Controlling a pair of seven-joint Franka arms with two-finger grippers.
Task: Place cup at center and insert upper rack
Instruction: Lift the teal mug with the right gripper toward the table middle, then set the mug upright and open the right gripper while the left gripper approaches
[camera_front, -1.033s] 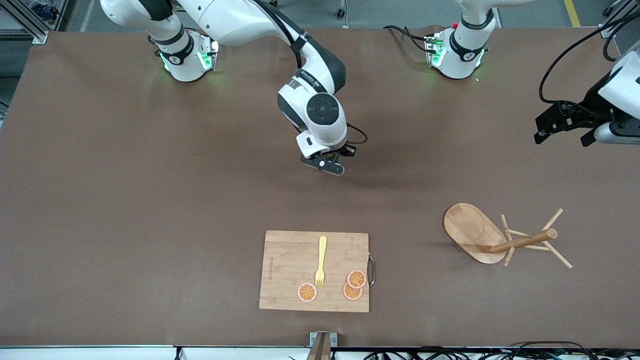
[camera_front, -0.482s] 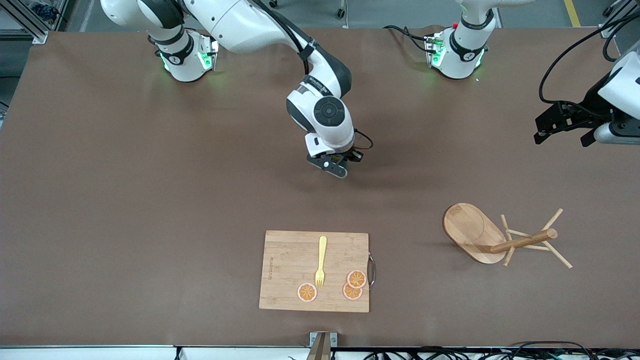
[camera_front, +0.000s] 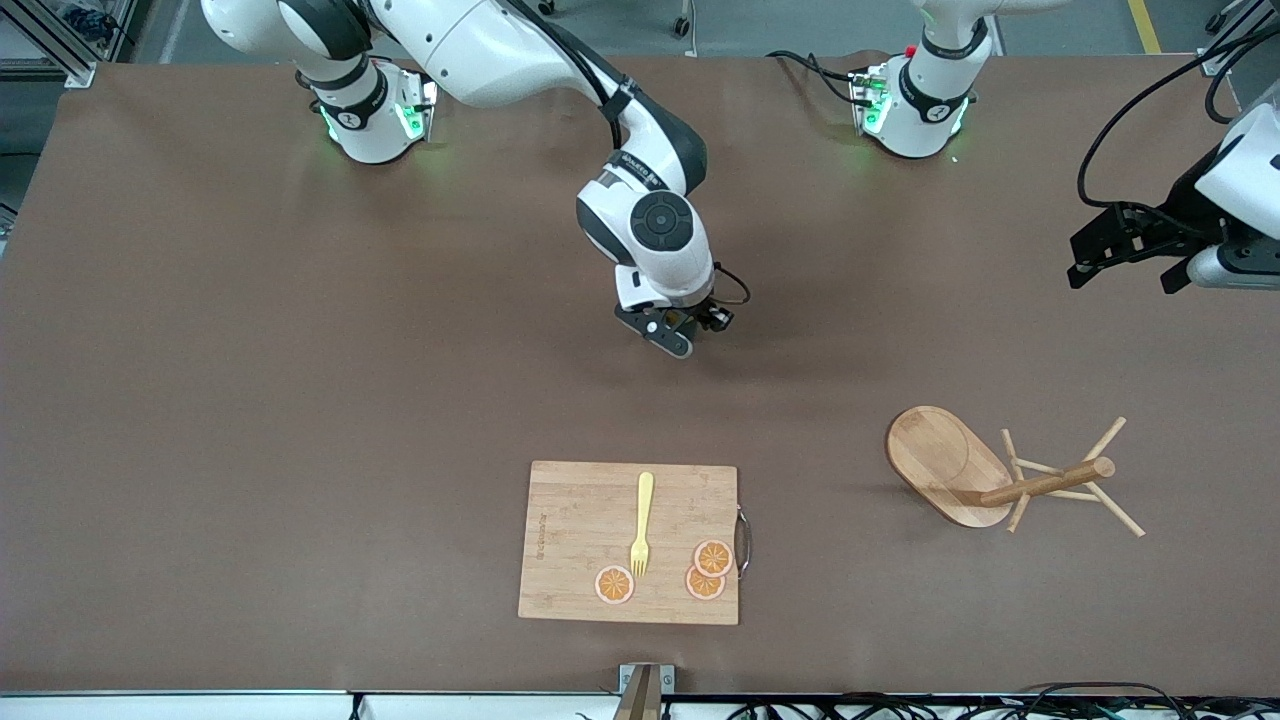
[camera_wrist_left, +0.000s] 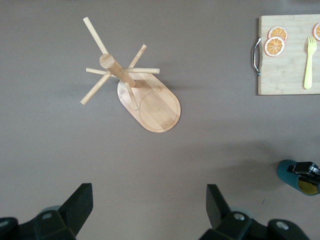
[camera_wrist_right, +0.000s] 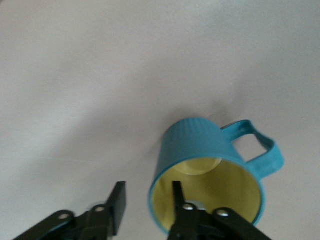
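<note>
Over the last second the right gripper (camera_front: 690, 335), fingers pinching the teal cup's (camera_wrist_right: 210, 175) rim, has carried it toward the desk's (camera_front: 250, 400) middle, while the left gripper (camera_wrist_left: 150, 210) waits released above the mug tree (camera_front: 985, 475) standing upright on the desk.

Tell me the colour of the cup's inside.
Pale yellow; the cup is teal-blue outside. Best seen in the right wrist view.

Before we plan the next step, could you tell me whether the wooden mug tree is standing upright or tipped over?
Upright: the mug tree stands on its oval base on the table, its post rising toward the left wrist camera.
</note>
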